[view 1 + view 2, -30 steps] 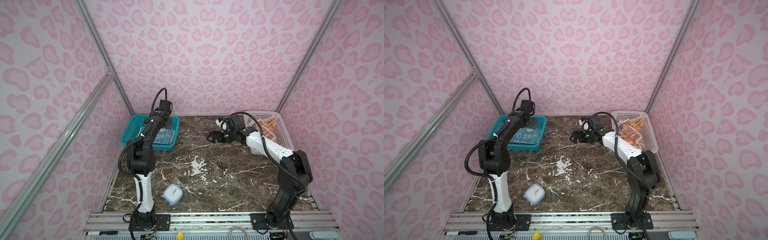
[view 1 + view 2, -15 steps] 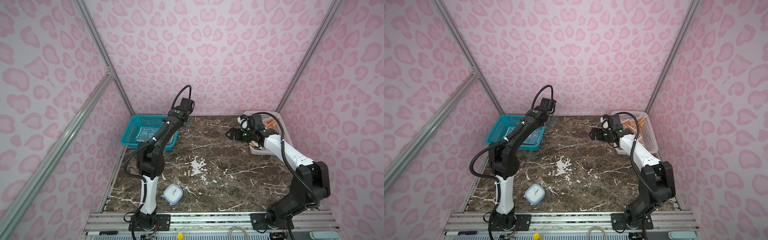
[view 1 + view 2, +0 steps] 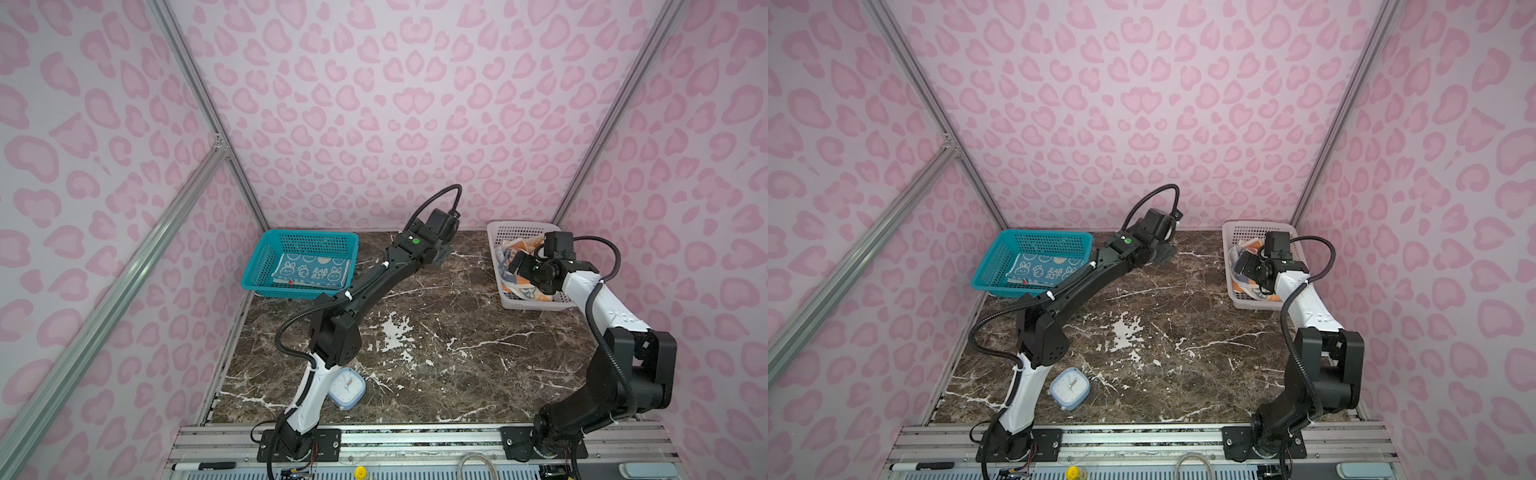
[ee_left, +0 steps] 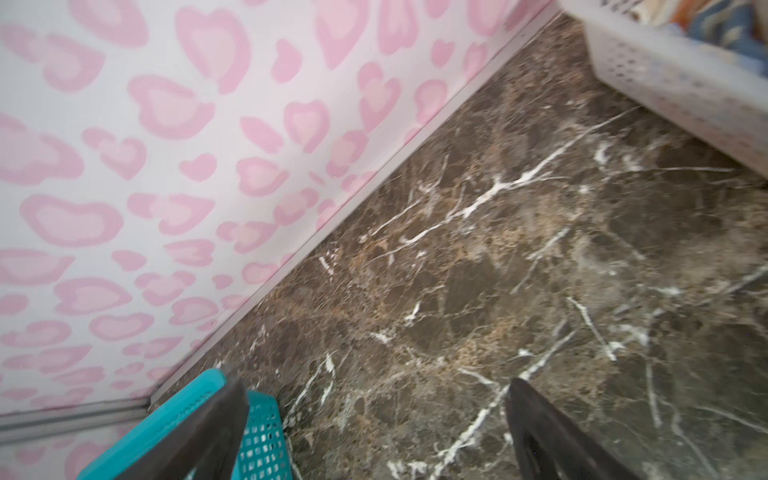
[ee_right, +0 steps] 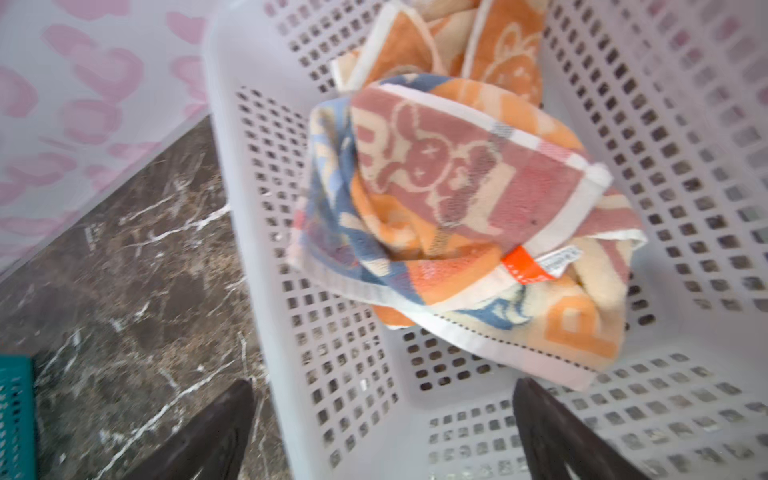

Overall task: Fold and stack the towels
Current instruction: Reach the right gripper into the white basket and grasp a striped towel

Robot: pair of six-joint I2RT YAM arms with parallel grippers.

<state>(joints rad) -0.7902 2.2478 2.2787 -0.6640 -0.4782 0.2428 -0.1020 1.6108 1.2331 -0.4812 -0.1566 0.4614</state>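
Terry towels (image 5: 449,216) bunched in white basket (image 5: 332,332) just ahead of right gripper (image 5: 382,384), jaws apart; left gripper (image 4: 376,382) also apart, teal basket (image 4: 266,440) beside it.

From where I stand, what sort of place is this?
Probably a robot test booth: a left arm and right arm bolted to a metal rail, pink printed panels walling a marble-look table, and towels in a white basket.

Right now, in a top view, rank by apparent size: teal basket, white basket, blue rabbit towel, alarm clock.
Teal basket and white basket: too alike to rank; right arm covers part of the white one.
Blue rabbit towel.
Alarm clock.
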